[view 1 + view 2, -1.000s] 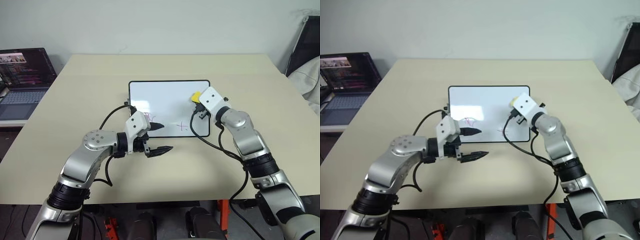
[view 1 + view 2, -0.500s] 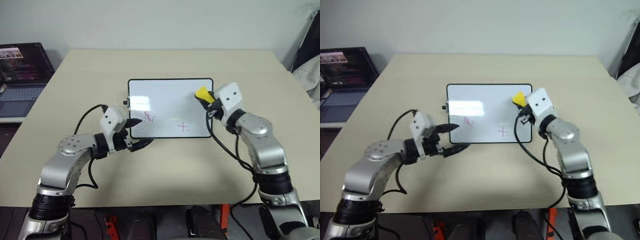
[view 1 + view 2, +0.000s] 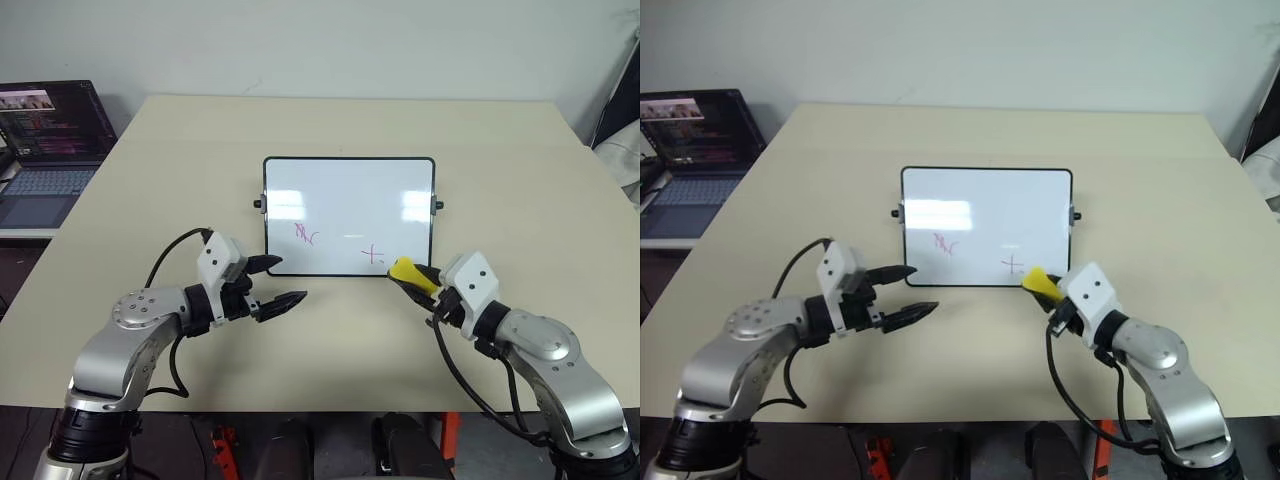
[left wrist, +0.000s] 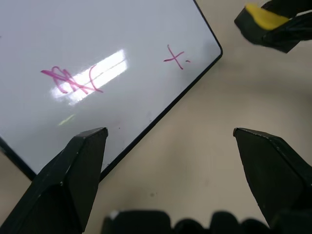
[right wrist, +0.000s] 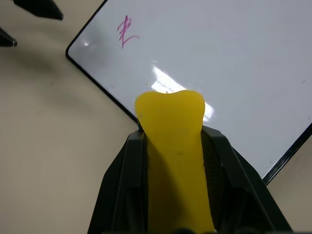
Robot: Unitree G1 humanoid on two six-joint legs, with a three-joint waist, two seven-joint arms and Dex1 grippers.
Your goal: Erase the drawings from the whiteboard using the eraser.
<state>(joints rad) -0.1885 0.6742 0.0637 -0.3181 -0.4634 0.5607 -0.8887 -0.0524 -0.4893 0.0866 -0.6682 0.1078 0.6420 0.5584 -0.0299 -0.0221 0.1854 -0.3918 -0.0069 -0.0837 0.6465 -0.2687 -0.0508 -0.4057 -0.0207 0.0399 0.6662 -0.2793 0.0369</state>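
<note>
Left gripper (image 3: 275, 284) held low over the table (image 3: 150, 200) just off the near left corner of the whiteboard (image 3: 350, 190), its two black fingers spread and holding nothing; the whiteboard propped up at the middle of the table, its upper half bare and glossy; two of the drawings (image 3: 306, 235) legible, a pink scribble on the lower left and a small cross (image 3: 372, 255) on the lower right, both intact, any third mark too small to tell; eraser (image 3: 408, 271) pinched between the fingers of the right gripper (image 3: 420, 279), its yellow tip at the board's near edge, just beside the cross, contact with the surface not determinable. Judged progress: eraser secured and brought up to the board; the visible marks remain to be wiped, the cross being the nearest.
</note>
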